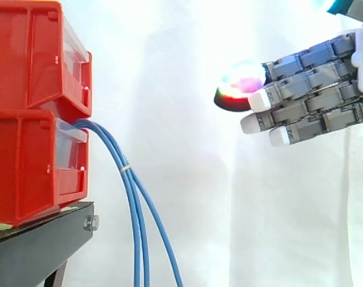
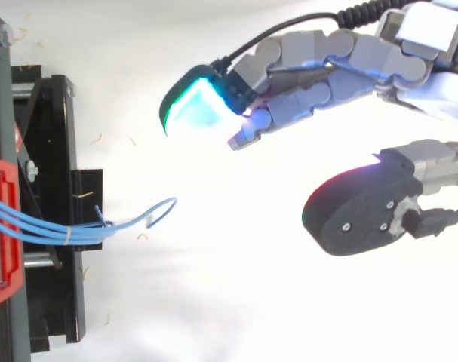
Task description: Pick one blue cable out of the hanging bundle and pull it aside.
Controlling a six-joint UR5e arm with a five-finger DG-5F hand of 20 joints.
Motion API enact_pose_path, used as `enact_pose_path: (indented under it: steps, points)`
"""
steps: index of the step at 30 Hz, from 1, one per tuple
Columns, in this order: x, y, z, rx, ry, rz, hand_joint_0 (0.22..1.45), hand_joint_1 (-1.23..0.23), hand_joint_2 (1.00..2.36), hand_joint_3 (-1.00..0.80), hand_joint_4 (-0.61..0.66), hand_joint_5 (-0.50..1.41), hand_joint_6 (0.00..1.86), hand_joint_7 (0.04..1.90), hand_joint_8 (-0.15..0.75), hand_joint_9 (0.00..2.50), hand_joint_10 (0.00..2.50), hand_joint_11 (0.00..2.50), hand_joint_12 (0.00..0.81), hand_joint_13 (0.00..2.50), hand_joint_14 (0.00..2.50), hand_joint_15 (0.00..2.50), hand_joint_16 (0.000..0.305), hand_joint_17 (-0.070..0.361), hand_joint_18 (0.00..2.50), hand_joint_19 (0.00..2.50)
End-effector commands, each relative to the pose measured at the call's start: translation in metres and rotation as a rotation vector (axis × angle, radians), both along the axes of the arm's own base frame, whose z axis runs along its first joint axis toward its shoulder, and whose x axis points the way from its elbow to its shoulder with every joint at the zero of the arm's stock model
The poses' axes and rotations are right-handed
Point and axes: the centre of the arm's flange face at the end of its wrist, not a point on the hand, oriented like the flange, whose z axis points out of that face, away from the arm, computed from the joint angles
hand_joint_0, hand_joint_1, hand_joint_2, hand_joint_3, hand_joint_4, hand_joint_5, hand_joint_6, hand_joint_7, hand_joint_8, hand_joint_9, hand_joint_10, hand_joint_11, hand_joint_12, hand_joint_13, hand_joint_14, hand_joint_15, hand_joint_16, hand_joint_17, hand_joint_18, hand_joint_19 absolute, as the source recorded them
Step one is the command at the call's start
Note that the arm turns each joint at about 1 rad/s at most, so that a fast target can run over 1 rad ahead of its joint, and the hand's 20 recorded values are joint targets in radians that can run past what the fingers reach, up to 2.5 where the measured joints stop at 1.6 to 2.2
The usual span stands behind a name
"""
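A bundle of blue cables (image 1: 133, 203) comes out of the lower red bin (image 1: 31, 173) and hangs down past the black stand, tied with a small pale band. From above, the cables (image 2: 78, 230) run right from the bin and one ends in a loop. My hand (image 1: 313, 95) is well to the right of the bundle and higher, fingers straight and pointing left, holding nothing. In the top view the hand (image 2: 327, 68) has its fingers spread apart from the thumb (image 2: 364, 207), with a wide gap to the cable loop.
Two red bins (image 1: 31, 60) are stacked on the black stand (image 1: 37, 245) at the left. A white curtain hangs behind. Open space lies between the cables and the hand.
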Motion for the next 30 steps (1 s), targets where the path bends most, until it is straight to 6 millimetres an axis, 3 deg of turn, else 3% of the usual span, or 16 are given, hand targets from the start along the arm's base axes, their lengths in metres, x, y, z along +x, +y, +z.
enact_pose_path:
  steps: [1,13,19,26,30]
  points:
    - [0.002,-0.002,0.002,-0.006,-0.018,-0.021,0.51,-0.51,1.0,-0.47,0.37,-0.19,0.5,0.76,0.312,0.6,0.0,0.16,0.369,0.46,0.01,0.19,0.058,0.13,0.42,0.29]
    - [0.003,0.001,0.004,-0.048,-0.029,-0.059,0.51,-0.51,1.0,-0.46,0.38,-0.18,0.5,0.76,0.316,0.63,0.0,0.18,0.37,0.5,0.01,0.2,0.057,0.129,0.45,0.31]
    - [0.015,0.001,-0.041,-0.034,0.021,-0.077,0.52,-0.51,1.0,-0.46,0.38,-0.18,0.5,0.76,0.319,0.64,0.0,0.19,0.367,0.5,0.01,0.2,0.057,0.129,0.47,0.32]
    - [0.023,0.004,-0.043,-0.054,-0.023,-0.099,0.52,-0.51,1.0,-0.46,0.39,-0.18,0.5,0.76,0.318,0.64,0.01,0.19,0.367,0.51,0.01,0.21,0.057,0.129,0.48,0.33]
    - [0.026,0.003,-0.058,-0.065,-0.002,-0.108,0.52,-0.51,1.0,-0.46,0.39,-0.18,0.5,0.76,0.319,0.65,0.0,0.2,0.367,0.52,0.01,0.22,0.057,0.129,0.49,0.34]
